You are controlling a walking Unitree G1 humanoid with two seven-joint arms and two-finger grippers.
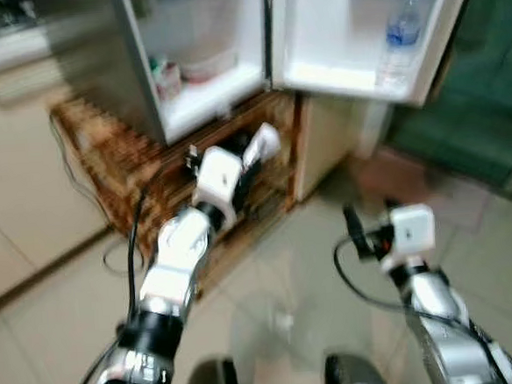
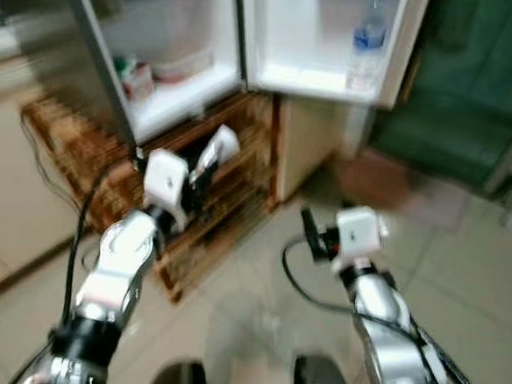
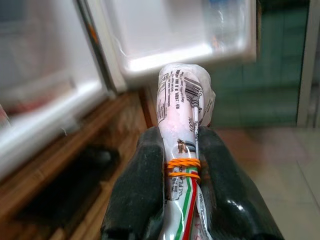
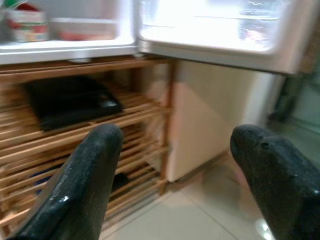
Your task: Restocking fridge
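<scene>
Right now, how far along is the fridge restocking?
Done: the fridge stands open, with a water bottle in its door shelf and a few items on the bottom shelf. In hand: the left claw is shut on a rolled white packet tied with an orange band, held in front of the fridge. Left: placing that packet inside. The right claw is open and empty.

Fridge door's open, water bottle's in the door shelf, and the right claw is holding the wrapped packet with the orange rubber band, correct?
Not quite: the left claw grips the wrapped packet, as the left wrist view shows. The right claw is open and empty. The fridge door is open, with the water bottle in its shelf.
</scene>
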